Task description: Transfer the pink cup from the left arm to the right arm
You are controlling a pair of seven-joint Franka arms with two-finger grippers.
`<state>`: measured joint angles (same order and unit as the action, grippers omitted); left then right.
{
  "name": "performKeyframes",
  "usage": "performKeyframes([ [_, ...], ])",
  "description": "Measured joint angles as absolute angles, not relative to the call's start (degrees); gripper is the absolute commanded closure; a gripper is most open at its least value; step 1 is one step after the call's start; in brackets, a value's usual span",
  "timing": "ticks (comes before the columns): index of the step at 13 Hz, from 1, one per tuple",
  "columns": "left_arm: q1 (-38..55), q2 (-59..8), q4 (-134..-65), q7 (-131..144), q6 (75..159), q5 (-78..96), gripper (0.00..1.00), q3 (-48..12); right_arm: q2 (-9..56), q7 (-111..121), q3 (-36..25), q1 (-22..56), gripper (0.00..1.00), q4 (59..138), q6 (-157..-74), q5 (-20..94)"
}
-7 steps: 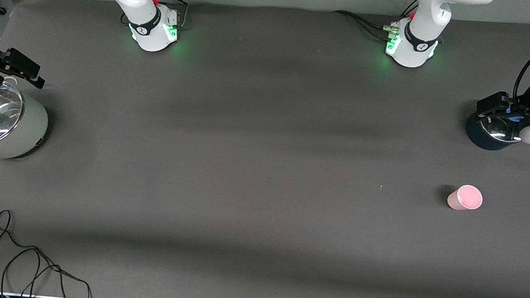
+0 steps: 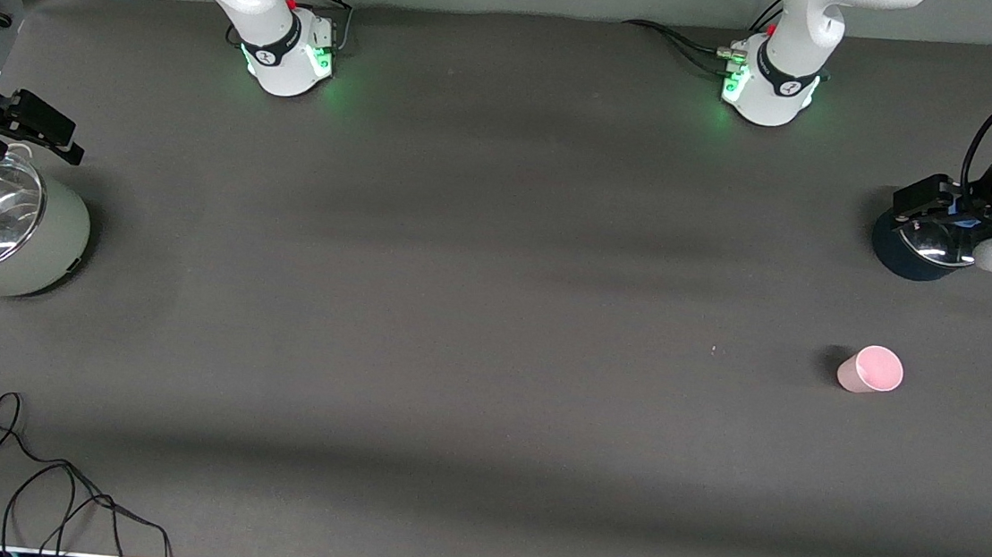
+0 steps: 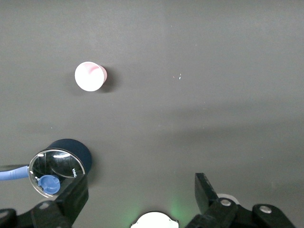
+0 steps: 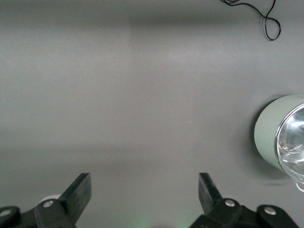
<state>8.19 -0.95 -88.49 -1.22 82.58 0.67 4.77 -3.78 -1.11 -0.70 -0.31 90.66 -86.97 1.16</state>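
The pink cup (image 2: 870,370) stands upright on the dark table toward the left arm's end, nearer to the front camera than a dark blue pot. The left wrist view shows the cup (image 3: 90,76) from above, well apart from the fingers. My left gripper (image 2: 926,201) hangs open over the dark blue pot, with nothing between its jaws (image 3: 140,190). My right gripper (image 2: 55,137) waits open at the right arm's end of the table, beside a pale green pot, and holds nothing (image 4: 144,183).
The dark blue pot (image 2: 898,255) carries a glass lid (image 3: 57,171) with a blue knob. The pale green pot (image 2: 49,253) (image 4: 270,133) also has a glass lid. A loose black cable (image 2: 64,492) (image 4: 268,21) lies near the front edge.
The left arm's hand has stayed still over the dark blue pot. The cup and the right arm have not moved.
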Motion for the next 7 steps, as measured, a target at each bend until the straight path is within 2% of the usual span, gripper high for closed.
performKeyframes([
  [7, 8.2, -2.0, -87.9, -1.2, 82.9, 0.7, 0.00, 4.8, -3.8, -1.1, -0.7, -0.3, 0.00, 90.7, -86.8, 1.2],
])
